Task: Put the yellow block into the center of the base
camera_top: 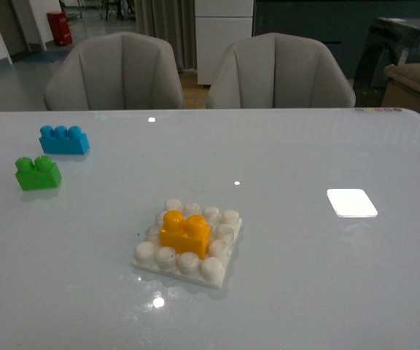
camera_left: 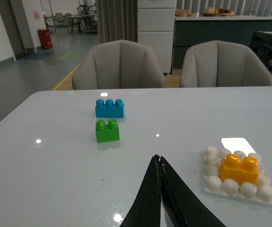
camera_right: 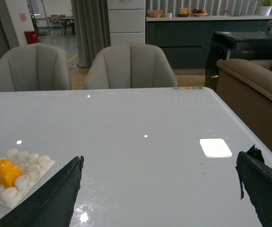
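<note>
Though seated, yellow block [camera_left: 239,169] beside left pincer [camera_left: 158,163].

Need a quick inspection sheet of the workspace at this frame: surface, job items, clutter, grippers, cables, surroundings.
Surface: glossy pale table with light glints and a bright white rectangular patch.
Job's things: yellow block sits on the centre studs of the base, studs up.
Clutter: blue brick and green brick, both apart from the base, toward the robot's left.
Grippers: left gripper shut, empty, short of the base; right gripper open wide, empty. Neither shows in the front view.
Cables: nothing seen.
Surroundings: two grey chairs behind the table, a sofa on the robot's right, a red bin far back.
</note>
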Action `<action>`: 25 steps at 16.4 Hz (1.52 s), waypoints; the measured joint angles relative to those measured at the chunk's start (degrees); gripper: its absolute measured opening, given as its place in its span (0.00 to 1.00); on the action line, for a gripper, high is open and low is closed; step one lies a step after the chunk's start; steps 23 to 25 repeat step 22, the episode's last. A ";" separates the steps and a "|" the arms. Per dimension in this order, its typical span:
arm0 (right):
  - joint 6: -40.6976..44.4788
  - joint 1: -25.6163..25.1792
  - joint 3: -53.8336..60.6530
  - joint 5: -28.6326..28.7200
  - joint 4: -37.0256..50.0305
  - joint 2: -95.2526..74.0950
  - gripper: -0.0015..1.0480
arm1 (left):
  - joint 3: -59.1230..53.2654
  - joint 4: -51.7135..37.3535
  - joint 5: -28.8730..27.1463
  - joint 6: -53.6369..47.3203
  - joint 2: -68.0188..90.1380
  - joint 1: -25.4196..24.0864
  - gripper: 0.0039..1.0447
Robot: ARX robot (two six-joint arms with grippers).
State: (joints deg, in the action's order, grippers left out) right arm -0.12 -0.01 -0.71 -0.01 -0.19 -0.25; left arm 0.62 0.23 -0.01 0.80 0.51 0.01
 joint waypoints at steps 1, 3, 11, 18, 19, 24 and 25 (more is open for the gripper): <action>0.00 0.00 0.00 0.00 0.00 0.00 0.94 | 0.00 0.02 0.04 0.00 0.00 0.00 0.01; 0.00 0.00 0.00 0.00 0.02 0.00 0.94 | 0.00 -0.07 0.00 0.00 0.00 0.00 0.01; 0.00 0.00 0.00 0.00 0.00 0.00 0.94 | 0.00 -0.04 0.00 0.02 0.00 0.00 0.40; 0.00 0.00 0.00 0.00 0.00 0.00 0.94 | 0.00 -0.04 0.00 -0.04 0.00 0.00 0.94; 0.00 0.00 0.00 0.00 0.00 0.00 0.94 | 0.00 -0.04 0.00 -0.04 0.00 0.00 0.94; 0.00 0.00 0.00 0.00 0.00 0.00 0.94 | 0.00 -0.04 0.00 -0.04 0.00 0.00 0.94; 0.00 0.00 0.00 0.00 0.00 0.00 0.94 | 0.00 -0.04 0.00 -0.04 0.00 0.00 0.94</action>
